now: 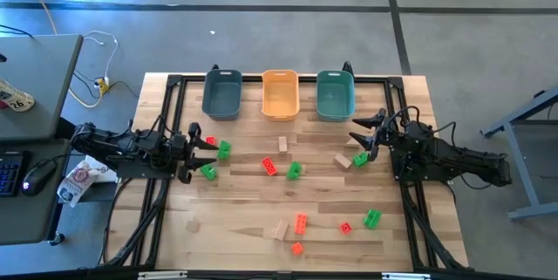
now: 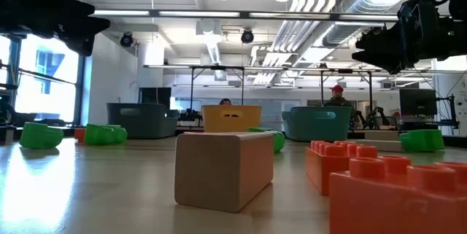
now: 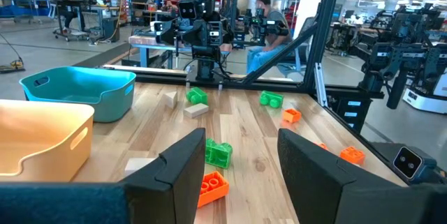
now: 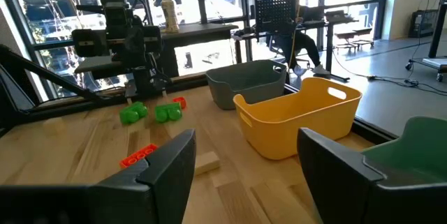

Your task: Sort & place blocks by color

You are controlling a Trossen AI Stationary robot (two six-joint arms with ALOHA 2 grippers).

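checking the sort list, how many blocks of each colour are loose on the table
green blocks: 5
red-orange blocks: 5
tan blocks: 3 plain to see; others may blend into the wood
total: at least 13

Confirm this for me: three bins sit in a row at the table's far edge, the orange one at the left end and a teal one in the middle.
Not quite. In the high view the orange bin sits in the middle of the row, with one teal bin to its left and the other teal bin to its right. The rest holds: three bins in a row along the table's far edge.
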